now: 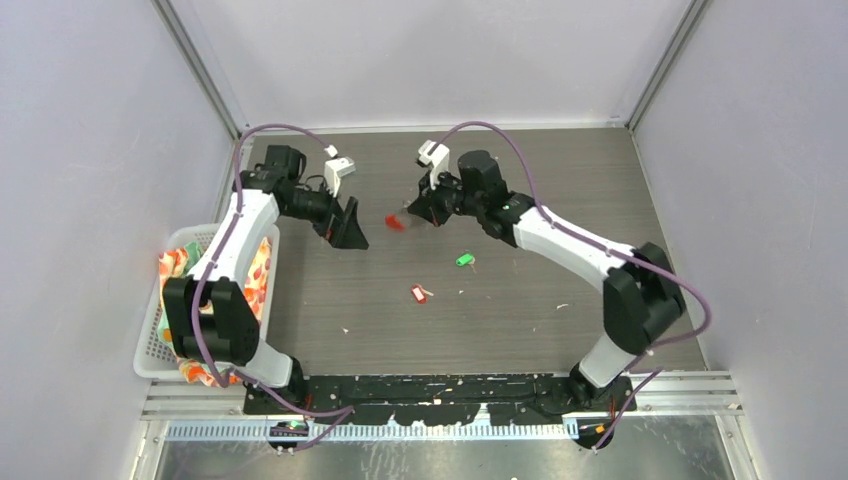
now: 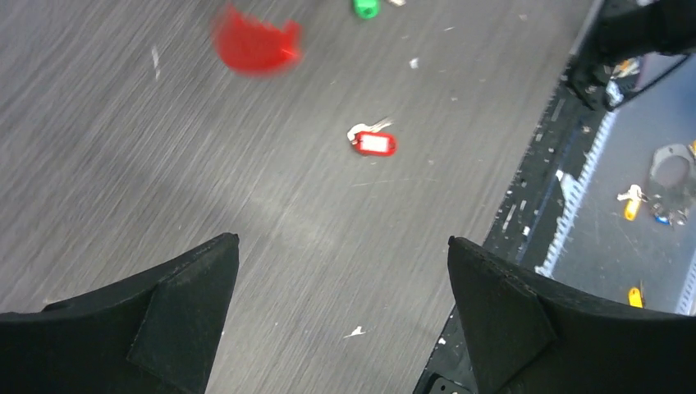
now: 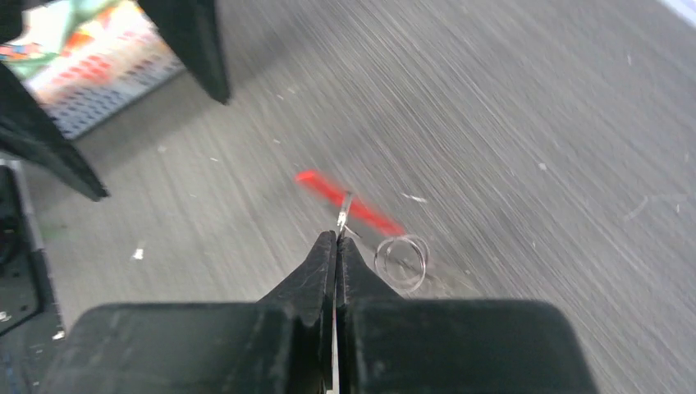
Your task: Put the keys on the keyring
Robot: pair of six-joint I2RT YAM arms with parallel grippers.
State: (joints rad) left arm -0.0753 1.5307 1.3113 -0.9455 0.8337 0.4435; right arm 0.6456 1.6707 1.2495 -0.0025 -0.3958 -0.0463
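My right gripper [image 1: 413, 212] is shut on the keyring and holds it above the table; in the right wrist view the shut tips [image 3: 336, 237] pinch its small metal link. The red strip [image 3: 349, 201] hangs blurred beyond the tips, and the silver loop [image 3: 402, 262] hangs just to their right. The red strip also shows from above [image 1: 395, 222] and in the left wrist view [image 2: 256, 41]. The green-headed key [image 1: 464, 260] and the red-and-white-tagged key [image 1: 419, 293] lie on the table, both also in the left wrist view [image 2: 365, 7] [image 2: 375, 143]. My left gripper [image 1: 345, 230] [image 2: 343, 240] is open and empty, left of the keyring.
A white basket [image 1: 157, 330] with patterned cloth stands at the table's left edge, also in the right wrist view [image 3: 90, 78]. Small white specks lie scattered on the dark wood-grain table [image 1: 520, 330]. Walls enclose three sides. The black base rail [image 1: 450, 385] runs along the near edge.
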